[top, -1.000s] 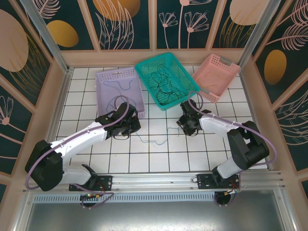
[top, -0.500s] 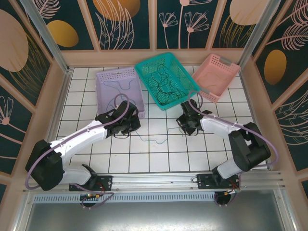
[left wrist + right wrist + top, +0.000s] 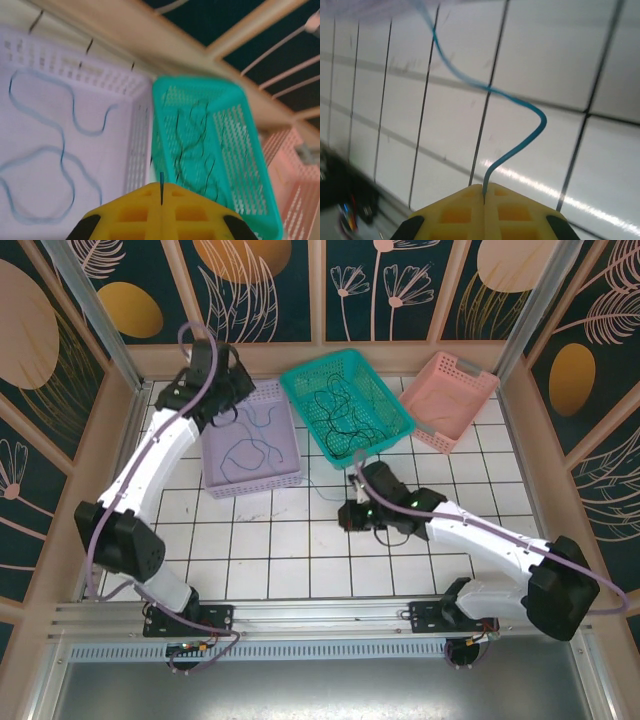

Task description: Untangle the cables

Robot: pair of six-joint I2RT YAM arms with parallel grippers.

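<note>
Left of the teal basket (image 3: 305,420), we note the blue cable (image 3: 245,445) looped in the lavender basket (image 3: 255,480), left hand (image 3: 225,380) there clamped on its thin tip. Just nearward of the teal basket, right hand (image 3: 352,515) pinches the blue cable over the bench (image 3: 280,540); black cables (image 3: 345,410) lie inside the teal basket

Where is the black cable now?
In the top view the black cable lies in the teal basket, far centre, between the lavender basket and the pink basket.
</note>
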